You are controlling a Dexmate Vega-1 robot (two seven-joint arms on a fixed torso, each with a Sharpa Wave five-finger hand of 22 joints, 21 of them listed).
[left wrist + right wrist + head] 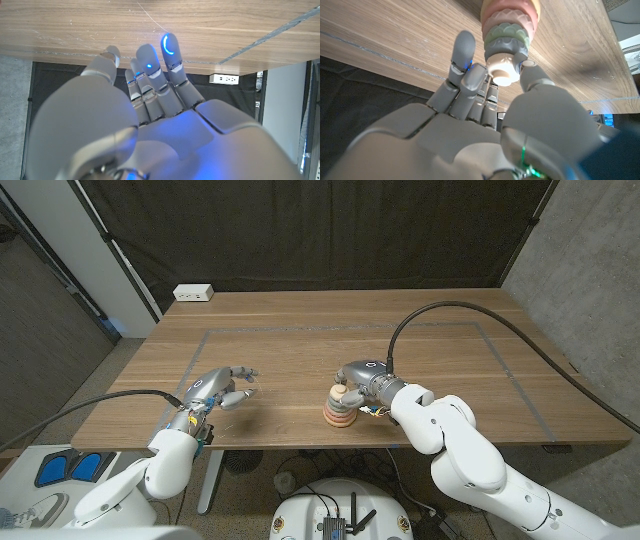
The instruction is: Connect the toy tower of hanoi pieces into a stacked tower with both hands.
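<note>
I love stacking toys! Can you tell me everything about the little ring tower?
The ring tower stands upright on the wooden table, near its front edge. Its scalloped rings are stacked wide to narrow: orange and pink low down, green above, with a pale cream knob on top. The right hand pinches that knob.

The left hand (217, 389) hovers empty, fingers (150, 65) spread forward. The right hand (362, 379) curls inward, thumb (532, 75) and fingers seemingly pinching, arm bent at the elbow.
</note>
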